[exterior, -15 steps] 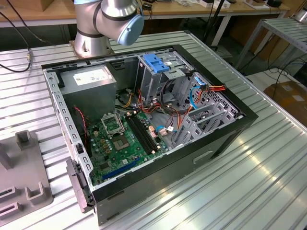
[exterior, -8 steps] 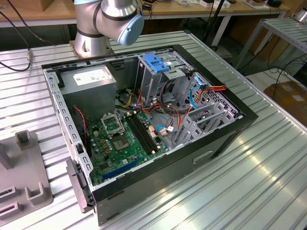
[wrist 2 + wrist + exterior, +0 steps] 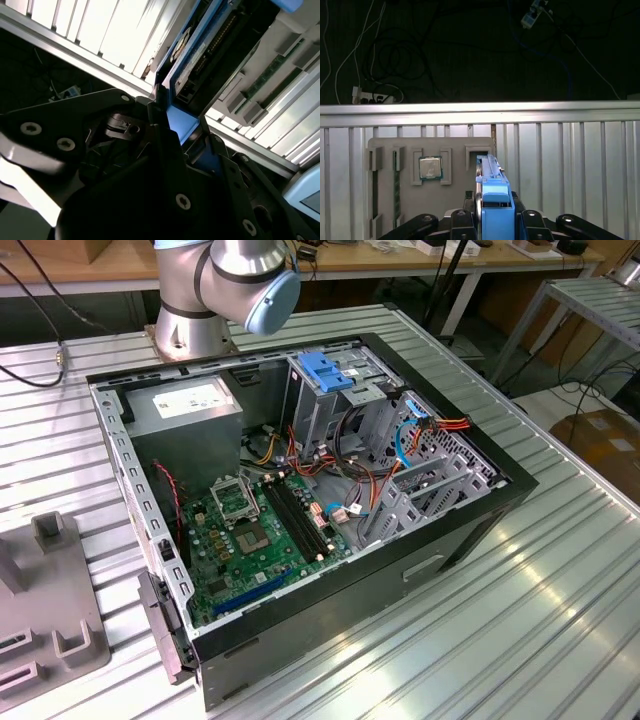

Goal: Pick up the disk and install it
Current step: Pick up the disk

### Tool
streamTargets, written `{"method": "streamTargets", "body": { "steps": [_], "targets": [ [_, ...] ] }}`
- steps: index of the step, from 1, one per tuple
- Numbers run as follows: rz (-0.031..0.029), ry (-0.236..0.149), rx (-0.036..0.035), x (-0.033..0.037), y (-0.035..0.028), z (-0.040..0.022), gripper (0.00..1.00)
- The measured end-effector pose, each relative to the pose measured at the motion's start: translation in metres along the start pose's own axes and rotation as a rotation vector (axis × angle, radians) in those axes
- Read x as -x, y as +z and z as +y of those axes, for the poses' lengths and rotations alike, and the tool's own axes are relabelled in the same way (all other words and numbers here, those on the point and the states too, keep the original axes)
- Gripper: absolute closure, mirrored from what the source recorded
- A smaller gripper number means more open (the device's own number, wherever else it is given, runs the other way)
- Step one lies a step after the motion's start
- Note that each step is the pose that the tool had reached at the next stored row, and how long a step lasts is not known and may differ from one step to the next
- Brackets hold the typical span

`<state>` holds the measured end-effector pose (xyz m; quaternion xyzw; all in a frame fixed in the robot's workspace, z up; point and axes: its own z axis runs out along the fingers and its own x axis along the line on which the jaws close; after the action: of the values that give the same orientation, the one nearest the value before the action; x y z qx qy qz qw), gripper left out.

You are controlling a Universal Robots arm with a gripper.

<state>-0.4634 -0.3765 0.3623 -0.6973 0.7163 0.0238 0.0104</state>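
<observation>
The gripper [image 3: 494, 221] clamps the disk [image 3: 489, 172], jaws drawn in to the width of its thin edge; in the first wrist view we see it edge-on and upright, a black finger [image 3: 461, 225] on either side of its blue rail; the second wrist view shows its labelled face [image 3: 197, 60] running out from the clamped end. The disk's far end meets a notched holder on the grey fixture tray [image 3: 455, 200]; whether it rests there or hangs free we cannot tell. Just beside it on the tray sit a processor chip [image 3: 430, 167] and a green memory stick [image 3: 397, 185] in a slot; the tray lies on the ribbed aluminium table [image 3: 570, 165], with cables [image 3: 395, 55] and a power strip [image 3: 372, 97] on the dark floor beyond. In the exterior view the open computer case [image 3: 470, 530] sits mid-table, the tray [image 3: 50, 630] well apart at its eight o'clock; inside, the drive cage [image 3: 325, 375] stands at twelve o'clock, the power-supply box [image 3: 185, 410] at ten, the motherboard [image 3: 255, 530] at six; orange and red wires [image 3: 365, 475] crowd the cage at its five o'clock; the arm [image 3: 225, 285] rises behind the case at eleven.
</observation>
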Motion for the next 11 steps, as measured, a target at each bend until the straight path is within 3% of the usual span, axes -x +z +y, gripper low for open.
{"method": "streamTargets", "body": {
  "steps": [11],
  "targets": [
    [-0.0009,0.000,0.0000,0.0005,-0.0106,0.0002,0.63]
  ]
}}
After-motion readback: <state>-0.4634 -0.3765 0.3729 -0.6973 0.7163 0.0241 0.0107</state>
